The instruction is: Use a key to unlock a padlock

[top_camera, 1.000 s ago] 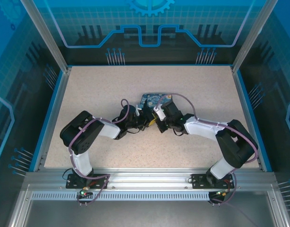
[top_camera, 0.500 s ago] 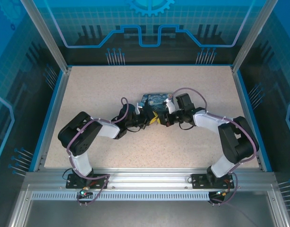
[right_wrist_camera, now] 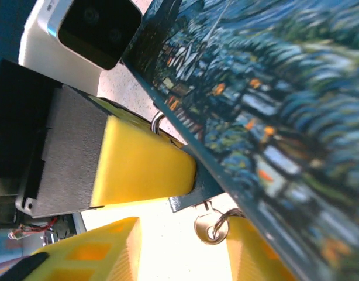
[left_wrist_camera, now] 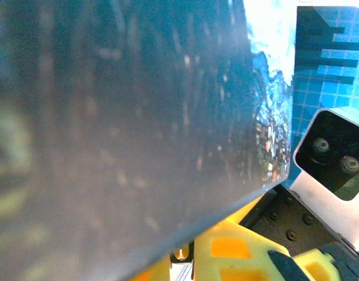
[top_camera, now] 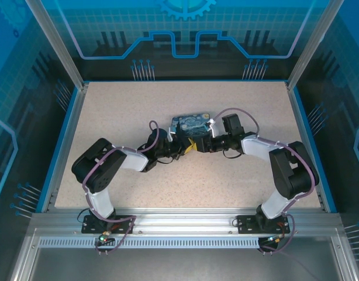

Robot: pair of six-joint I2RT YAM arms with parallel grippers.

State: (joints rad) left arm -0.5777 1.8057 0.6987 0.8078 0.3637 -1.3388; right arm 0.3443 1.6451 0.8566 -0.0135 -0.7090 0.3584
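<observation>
Pinching the padlock (right_wrist_camera: pixel 188 198) beside the tin (right_wrist_camera: pixel 255 105) edge, left gripper (top_camera: pixel 180 149) holds; right gripper (right_wrist_camera: pixel 176 250) gapes around the key (right_wrist_camera: pixel 207 228).

Two robot arms, a left arm (top_camera: pixel 109 167) and a right arm (top_camera: pixel 285 170), stand at one speckled desk (top_camera: pixel 238 105). Each carries a single end effector: the left end effector (top_camera: pixel 180 147) and the right end effector (top_camera: pixel 198 145). Also pictured: one painted tin box (top_camera: pixel 188 123), one small padlock (right_wrist_camera: pixel 188 196), one key (right_wrist_camera: pixel 207 229).
</observation>
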